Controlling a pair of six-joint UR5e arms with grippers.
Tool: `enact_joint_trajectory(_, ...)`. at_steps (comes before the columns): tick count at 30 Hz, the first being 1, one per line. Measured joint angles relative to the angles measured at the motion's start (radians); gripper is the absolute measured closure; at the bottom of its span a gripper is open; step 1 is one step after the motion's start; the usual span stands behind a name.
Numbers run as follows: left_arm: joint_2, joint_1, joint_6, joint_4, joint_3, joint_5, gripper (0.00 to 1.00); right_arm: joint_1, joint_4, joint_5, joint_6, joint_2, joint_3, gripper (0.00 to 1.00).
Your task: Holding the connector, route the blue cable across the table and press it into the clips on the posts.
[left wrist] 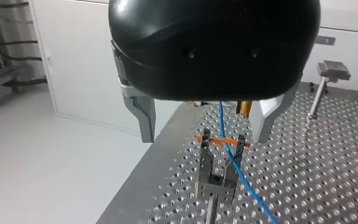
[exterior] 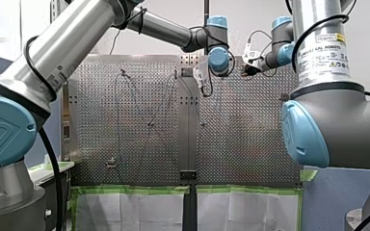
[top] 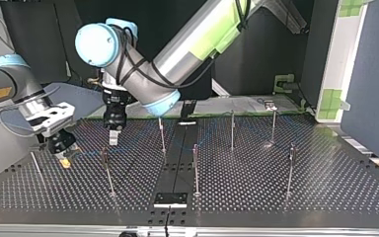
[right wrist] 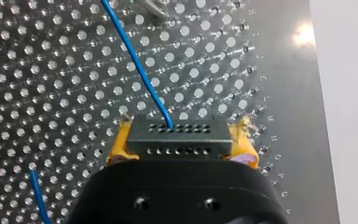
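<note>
The right hand [right wrist: 182, 142] has its yellow pads [right wrist: 120, 147] clamped on the two short ends of the dark grey rectangular connector [right wrist: 179, 135], low over the perforated metal tabletop [right wrist: 51, 93]. The thin blue cable [right wrist: 137, 67] leaves the connector's far face and runs ahead of this hand across the tabletop. The left hand [left wrist: 205, 128] has its metal fingers [left wrist: 142, 116] spread wide and grips nothing. It hangs above a forked metal clip [left wrist: 216, 179]. The blue cable crosses the fork beside an orange band [left wrist: 214, 139]; whether it is seated cannot be determined. In the top view, upright thin metal posts [top: 195, 168] stand across the tabletop, and both hands are at the view's left.
</note>
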State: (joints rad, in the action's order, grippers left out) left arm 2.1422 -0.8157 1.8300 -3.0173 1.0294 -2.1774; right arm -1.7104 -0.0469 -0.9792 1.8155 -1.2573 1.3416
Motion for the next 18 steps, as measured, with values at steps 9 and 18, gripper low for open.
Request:
enact_joint_trajectory(9, -0.078, 0.005, -0.017, -0.011, 0.078, -0.035, 0.0, -0.008, 0.003, -0.001, -0.001, -0.001, 0.0, 1.0)
enact_joint_trajectory(18, -0.156, -0.003, 0.009, 0.064, 0.156, -0.027, 0.0, -0.009, 0.004, -0.001, -0.002, -0.001, 0.0, 1.0)
